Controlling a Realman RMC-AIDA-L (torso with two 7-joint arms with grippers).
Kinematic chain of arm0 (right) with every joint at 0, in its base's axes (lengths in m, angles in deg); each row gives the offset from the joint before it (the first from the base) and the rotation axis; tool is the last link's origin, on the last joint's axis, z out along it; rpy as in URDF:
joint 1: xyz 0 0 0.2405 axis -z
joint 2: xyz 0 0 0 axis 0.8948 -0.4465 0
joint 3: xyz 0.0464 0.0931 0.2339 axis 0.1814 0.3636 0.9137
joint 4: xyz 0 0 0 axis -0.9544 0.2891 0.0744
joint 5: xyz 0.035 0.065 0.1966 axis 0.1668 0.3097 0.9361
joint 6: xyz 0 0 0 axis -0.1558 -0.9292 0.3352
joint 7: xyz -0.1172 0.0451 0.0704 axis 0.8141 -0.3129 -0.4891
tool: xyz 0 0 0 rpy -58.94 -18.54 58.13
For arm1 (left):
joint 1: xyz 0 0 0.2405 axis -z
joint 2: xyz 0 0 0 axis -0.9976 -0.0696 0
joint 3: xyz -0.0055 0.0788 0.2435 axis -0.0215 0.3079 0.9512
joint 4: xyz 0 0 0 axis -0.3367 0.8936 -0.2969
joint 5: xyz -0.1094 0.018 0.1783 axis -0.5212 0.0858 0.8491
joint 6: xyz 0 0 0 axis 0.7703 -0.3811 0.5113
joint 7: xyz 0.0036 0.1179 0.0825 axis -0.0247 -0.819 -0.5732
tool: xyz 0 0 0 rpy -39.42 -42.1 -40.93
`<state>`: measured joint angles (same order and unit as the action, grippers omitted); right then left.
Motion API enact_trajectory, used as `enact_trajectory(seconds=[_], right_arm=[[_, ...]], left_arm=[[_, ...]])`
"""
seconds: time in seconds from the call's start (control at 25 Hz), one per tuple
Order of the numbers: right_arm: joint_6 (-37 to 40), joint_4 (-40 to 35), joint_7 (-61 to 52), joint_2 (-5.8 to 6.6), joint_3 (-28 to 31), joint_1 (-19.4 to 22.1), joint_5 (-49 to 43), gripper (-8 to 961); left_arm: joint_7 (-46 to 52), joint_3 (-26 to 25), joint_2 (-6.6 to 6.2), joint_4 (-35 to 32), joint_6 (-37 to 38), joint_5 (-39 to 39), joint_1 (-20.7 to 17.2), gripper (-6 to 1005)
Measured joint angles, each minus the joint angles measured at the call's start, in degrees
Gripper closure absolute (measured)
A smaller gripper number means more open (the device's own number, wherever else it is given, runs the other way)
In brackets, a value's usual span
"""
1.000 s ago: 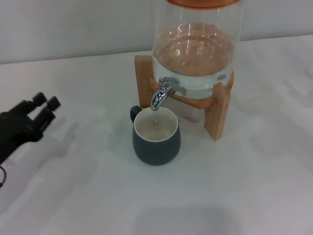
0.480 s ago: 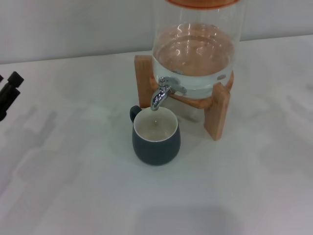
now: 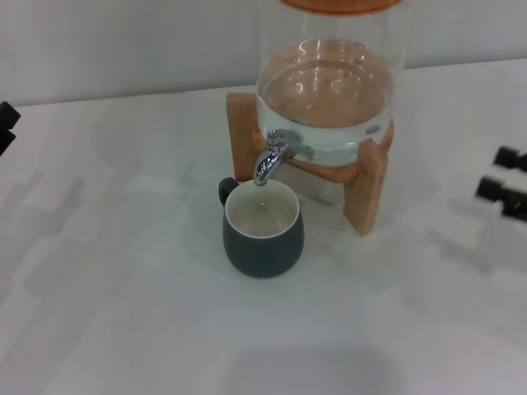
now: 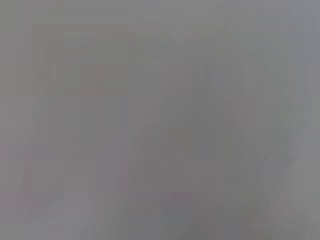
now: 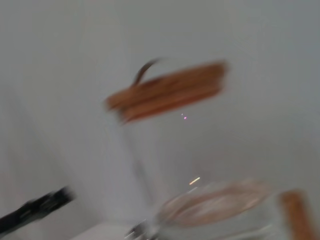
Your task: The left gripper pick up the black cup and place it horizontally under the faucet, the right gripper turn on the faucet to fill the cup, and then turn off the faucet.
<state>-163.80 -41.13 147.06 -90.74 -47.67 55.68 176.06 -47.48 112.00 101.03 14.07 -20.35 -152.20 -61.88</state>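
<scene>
The black cup [image 3: 263,234] stands upright on the white table, its cream inside open upward and its handle toward the back left. The chrome faucet [image 3: 272,158] hangs with its spout just above the cup's mouth, and no water stream shows. My left gripper [image 3: 5,123] sits at the far left edge, well away from the cup, open and empty. My right gripper [image 3: 504,174] pokes in at the right edge, level with the wooden stand, open with nothing between its fingers. The left wrist view is only plain grey.
A glass jar [image 3: 329,82] holding water rests on a wooden stand [image 3: 366,185] behind the cup. The right wrist view shows the jar's wooden lid [image 5: 170,92] and the stand [image 5: 297,212], blurred. The white table [image 3: 123,313] spreads in front and to both sides.
My left gripper has drawn back leftward from the table to the picture's edge. My right gripper has come into view from the right. Cup and faucet have not moved.
</scene>
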Motion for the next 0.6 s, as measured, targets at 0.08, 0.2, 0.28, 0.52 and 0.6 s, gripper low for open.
enact_trajectory(seconds=[0.08,0.2,0.28,0.52,0.6], right_arm=[[0.24,-1.99,-1.17,-0.08,-4.4,0.08,0.15,146],[1.61,-6.24,-3.99,-0.29,-10.91,0.12,0.77,146],[3.03,-9.53,-5.86,-0.39,-15.19,0.58,2.12,146],[6.61,-17.59,-8.58,-0.42,-23.99,2.43,7.76,146],[9.11,-18.85,-9.25,-0.42,-26.32,2.52,9.18,146]], left_arm=[[0.77,-0.01,0.0,0.0,0.57,-0.01,-0.01,231],[1.17,0.0,-0.01,-0.02,1.24,-0.03,-0.11,231],[1.18,-0.01,-0.01,-0.03,1.41,-0.04,-0.42,231],[1.2,0.0,-0.01,-0.06,2.21,-0.08,-0.82,231],[1.21,0.0,-0.01,-0.06,2.46,-0.08,-0.84,231]])
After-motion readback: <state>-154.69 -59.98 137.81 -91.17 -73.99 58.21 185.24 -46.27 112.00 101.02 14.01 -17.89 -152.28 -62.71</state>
